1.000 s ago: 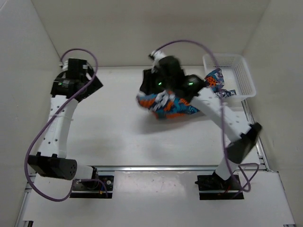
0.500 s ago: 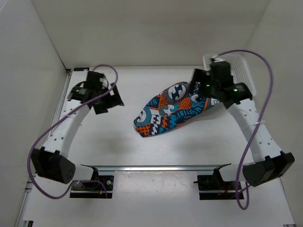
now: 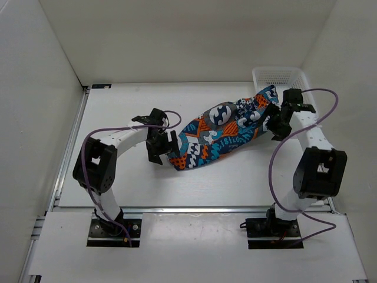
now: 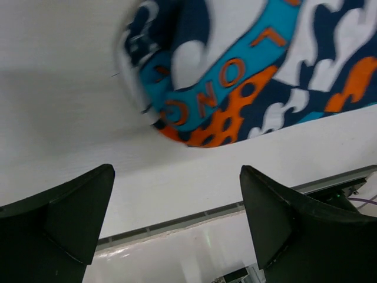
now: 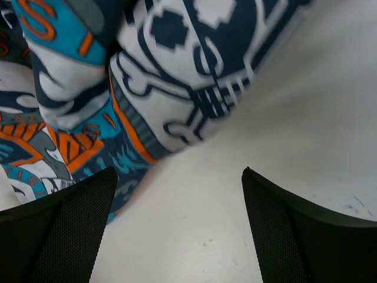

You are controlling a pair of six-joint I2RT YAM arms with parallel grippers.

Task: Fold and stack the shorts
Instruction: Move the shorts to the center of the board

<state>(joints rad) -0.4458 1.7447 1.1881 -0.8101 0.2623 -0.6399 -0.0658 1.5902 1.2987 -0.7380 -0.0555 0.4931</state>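
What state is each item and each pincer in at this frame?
shorts: unfolded, stretched out diagonally, ungripped.
basket: upright, the shorts' far end at its left rim.
left pincer: open, empty, by the shorts' near end.
right pincer: open, empty, by the shorts' far end.

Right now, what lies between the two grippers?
Only the shorts, lying diagonally between the left gripper and the right gripper; the top external view shows it.
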